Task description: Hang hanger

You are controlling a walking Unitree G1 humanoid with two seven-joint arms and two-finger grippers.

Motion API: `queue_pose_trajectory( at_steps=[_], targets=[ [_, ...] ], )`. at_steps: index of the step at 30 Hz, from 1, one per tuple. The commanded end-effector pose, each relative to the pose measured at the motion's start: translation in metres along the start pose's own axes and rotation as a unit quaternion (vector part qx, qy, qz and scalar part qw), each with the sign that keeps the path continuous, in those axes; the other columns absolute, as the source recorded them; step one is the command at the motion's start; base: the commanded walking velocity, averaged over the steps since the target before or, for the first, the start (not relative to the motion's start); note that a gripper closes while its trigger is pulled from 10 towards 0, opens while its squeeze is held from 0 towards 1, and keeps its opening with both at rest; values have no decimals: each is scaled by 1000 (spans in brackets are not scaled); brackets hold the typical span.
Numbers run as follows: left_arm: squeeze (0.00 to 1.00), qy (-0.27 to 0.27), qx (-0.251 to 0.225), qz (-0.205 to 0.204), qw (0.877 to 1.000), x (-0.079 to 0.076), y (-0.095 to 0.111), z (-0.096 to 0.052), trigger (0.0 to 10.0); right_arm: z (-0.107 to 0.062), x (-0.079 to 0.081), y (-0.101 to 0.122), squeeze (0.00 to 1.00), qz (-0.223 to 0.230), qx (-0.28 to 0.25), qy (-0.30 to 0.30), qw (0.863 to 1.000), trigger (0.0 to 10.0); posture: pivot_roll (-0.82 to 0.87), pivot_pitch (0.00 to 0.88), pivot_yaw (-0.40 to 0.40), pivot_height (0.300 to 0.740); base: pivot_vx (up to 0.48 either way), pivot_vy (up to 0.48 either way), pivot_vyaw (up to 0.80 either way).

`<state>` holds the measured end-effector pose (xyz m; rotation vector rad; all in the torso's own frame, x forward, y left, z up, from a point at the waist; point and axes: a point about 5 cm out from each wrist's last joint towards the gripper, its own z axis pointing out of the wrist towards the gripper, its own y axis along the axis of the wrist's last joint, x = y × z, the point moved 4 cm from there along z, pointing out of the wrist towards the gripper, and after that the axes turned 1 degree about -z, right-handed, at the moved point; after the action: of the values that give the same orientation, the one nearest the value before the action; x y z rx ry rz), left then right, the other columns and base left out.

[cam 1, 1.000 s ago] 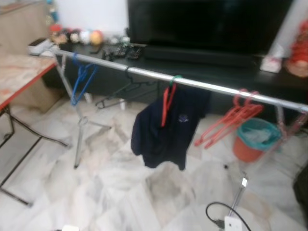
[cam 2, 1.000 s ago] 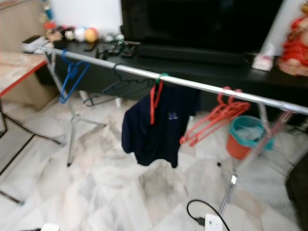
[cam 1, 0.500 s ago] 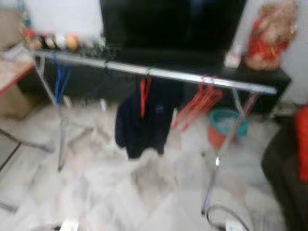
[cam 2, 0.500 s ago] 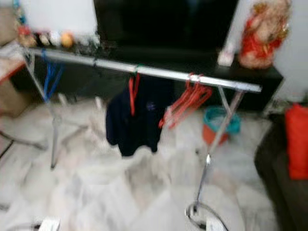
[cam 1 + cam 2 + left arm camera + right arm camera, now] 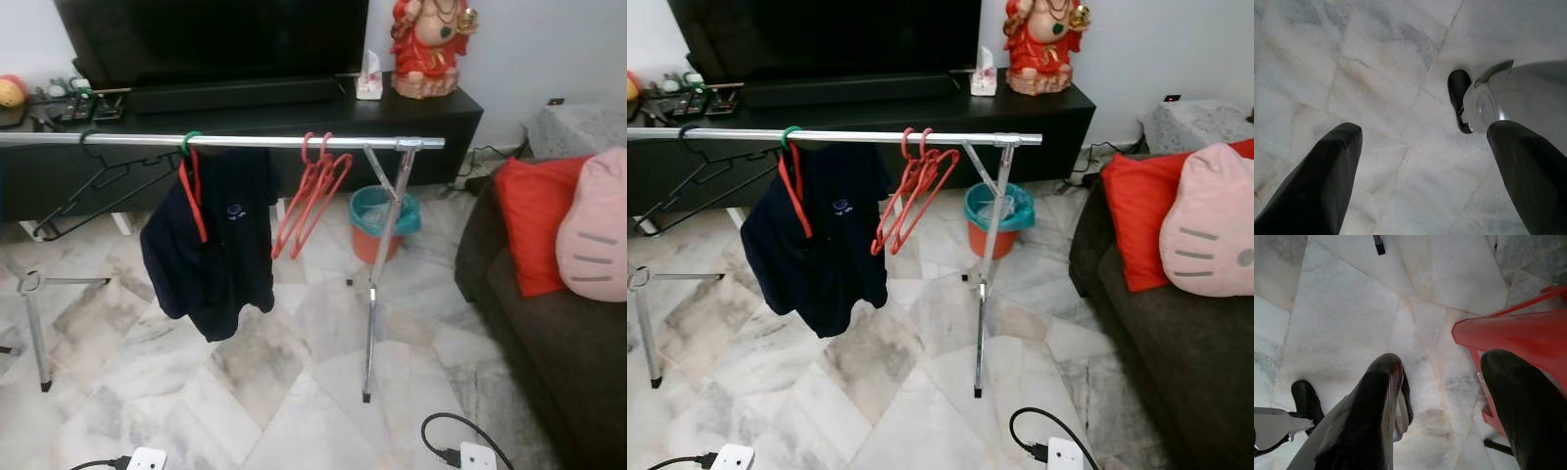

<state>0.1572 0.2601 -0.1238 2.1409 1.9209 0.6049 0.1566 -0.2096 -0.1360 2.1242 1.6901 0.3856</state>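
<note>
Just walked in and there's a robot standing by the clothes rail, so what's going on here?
Nothing is being handled right now. The robot faces a metal clothes rail carrying a dark shirt on a green hanger, a bunch of empty red hangers and a black hanger. Both arms hang down: the left claw and right claw are open, empty, pointing at the marble floor.

A rail [image 5: 245, 142] runs across the room before a TV cabinet [image 5: 294, 117]. On it hang a shirt [image 5: 211, 245] (on its own hanger) and, right of that, spare hangers [image 5: 312, 191]. A bin [image 5: 377, 220] stands behind the rail's leg; a sofa [image 5: 558, 323] sits far right.
</note>
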Motion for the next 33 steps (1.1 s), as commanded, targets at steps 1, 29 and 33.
queue_pose_trajectory(
  at_steps=[1, 29, 33],
  targets=[
    [0, 4, 7, -3, 1000, 5, -6, -1, 10000, 0, 2, -3, 0, -1, 6, 2, 1000, 10000, 36, 0, 13, 740, 0, 0, -744],
    [0, 0, 6, 8, 1000, 6, -4, -2, 10000, 0, 6, -2, 0, 3, 2, 4, 1000, 10000, 36, 0, 29, 740, 0, 138, -748],
    [0, -1, 6, 8, 1000, 6, -4, -1, 10000, 0, 5, -2, 0, 2, 2, 3, 1000, 10000, 38, 0, 25, 740, 0, 0, -750]
  ],
)
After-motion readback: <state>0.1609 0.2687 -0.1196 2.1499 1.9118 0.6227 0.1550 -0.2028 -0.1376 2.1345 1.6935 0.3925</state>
